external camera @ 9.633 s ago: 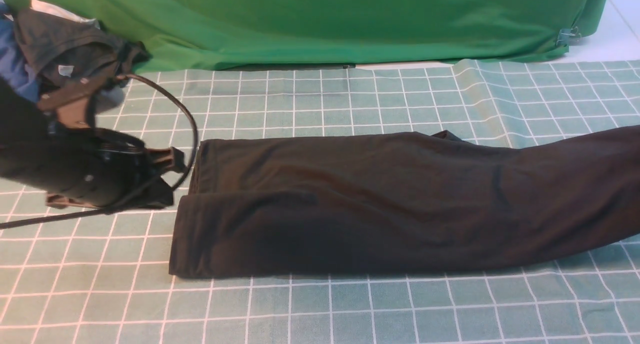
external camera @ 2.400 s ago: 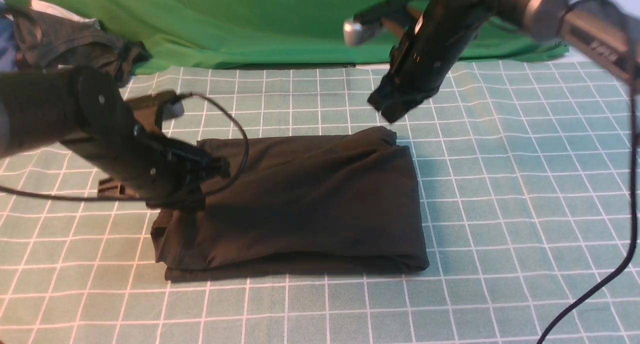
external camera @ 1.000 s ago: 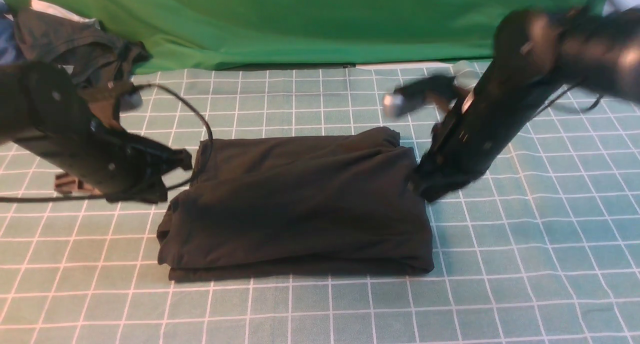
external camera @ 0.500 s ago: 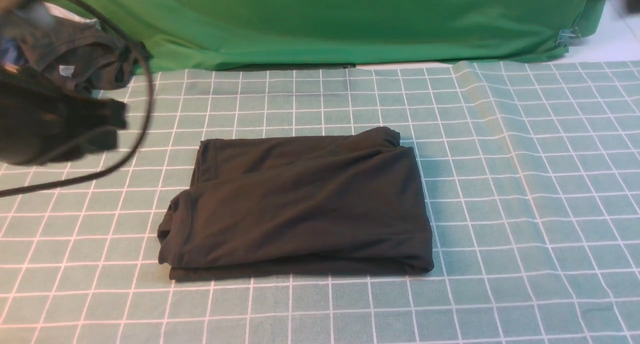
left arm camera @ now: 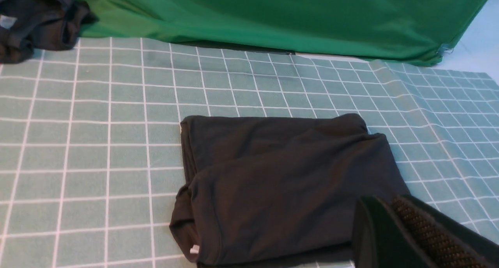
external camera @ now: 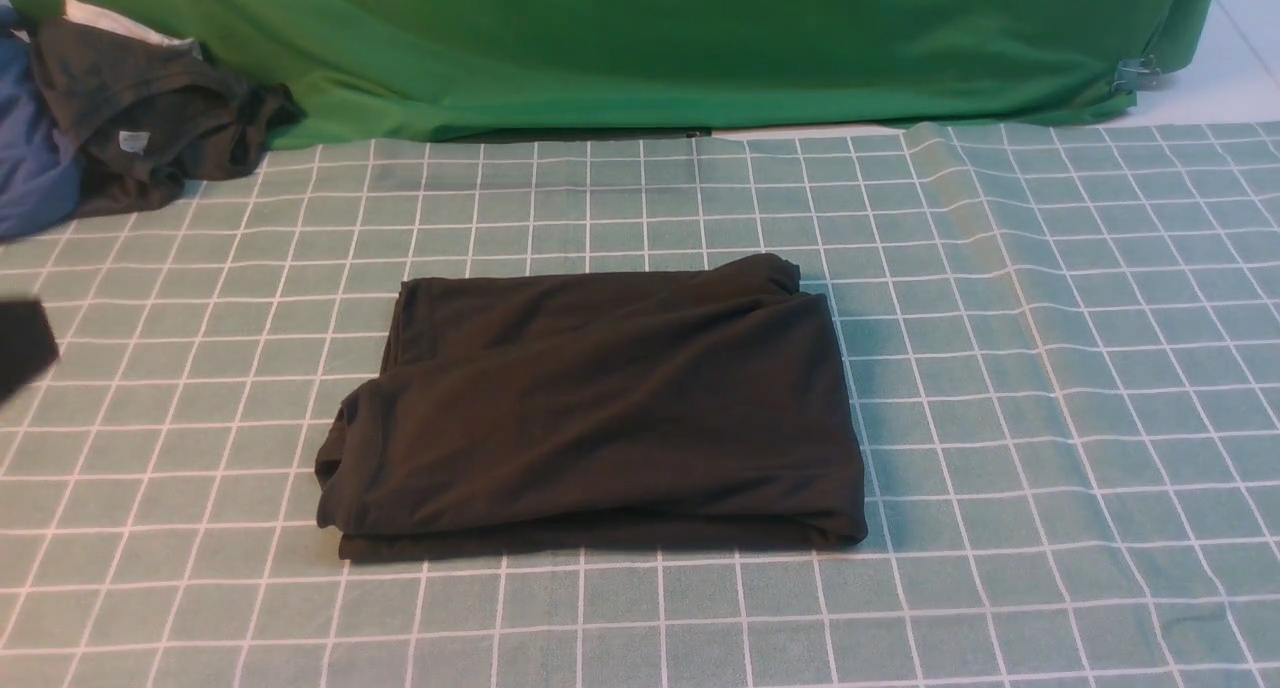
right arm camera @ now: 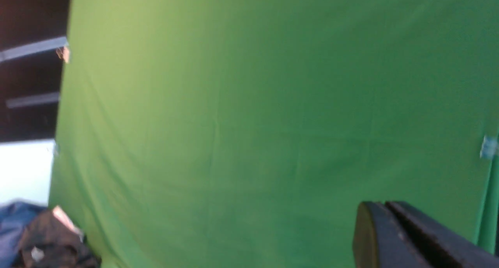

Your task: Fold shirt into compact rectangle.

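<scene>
Shirt [external camera: 600,408] lies folded on the middle of the bench [external camera: 1050,368], a dark block of several layers, squarish but not neat: on my left side the upper layer sits short of the lower one, leaving a step and a rounded, bulging corner toward the near left. A small white fleck shows at that near-left edge in my left wrist view; I cannot tell what it is. I judge the cloth soft, limp and light, with no stiffness of its own, so it will sag and slide layer over layer if I lift it by one ply. Any tidying pinch should take the whole stack at an edge, best at the loose left corner, or press flat from above.

My left pincer [left arm camera: 393,225] hangs high above the bench, well left of the shirt, jaws pressed together, holding nothing. My right pincer [right arm camera: 384,231] is likewise closed and empty, raised toward the green backdrop [external camera: 650,48].

Far left at the back, a dark garment [external camera: 150,108] and a blue garment [external camera: 30,168] lie well apart from the shirt.
</scene>
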Robot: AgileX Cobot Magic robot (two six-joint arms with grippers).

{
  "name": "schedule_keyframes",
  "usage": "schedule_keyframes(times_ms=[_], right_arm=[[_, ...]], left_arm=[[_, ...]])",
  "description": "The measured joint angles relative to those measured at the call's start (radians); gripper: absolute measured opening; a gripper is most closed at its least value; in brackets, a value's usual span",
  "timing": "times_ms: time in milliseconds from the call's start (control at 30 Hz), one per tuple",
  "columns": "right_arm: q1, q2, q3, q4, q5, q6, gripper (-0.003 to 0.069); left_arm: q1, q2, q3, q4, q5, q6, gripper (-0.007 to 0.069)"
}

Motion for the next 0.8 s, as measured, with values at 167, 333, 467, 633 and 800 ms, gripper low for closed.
schedule_keyframes(times_ms=[167,333,467,633,800], right_arm=[[0.0,-0.11,0.123,-0.007,-0.112,0.009,0.0022],[0.0,-0.124,0.13,-0.009,-0.141,0.025,0.0022],[0.0,-0.124,0.13,-0.009,-0.135,0.026,0.0028],[0.0,-0.124,0.13,-0.009,-0.125,0.027,0.0041],[0.0,-0.124,0.13,-0.009,-0.125,0.027,0.0051]], left_arm=[[0.0,-0.147,0.175,-0.047,-0.104,-0.004,0.0011],[0.0,-0.196,0.267,-0.077,-0.248,-0.007,0.0011],[0.0,-0.196,0.271,-0.081,-0.301,-0.007,0.0011],[0.0,-0.196,0.271,-0.083,-0.328,-0.002,0.0011],[0.0,-0.196,0.271,-0.085,-0.328,0.0,0.0013]])
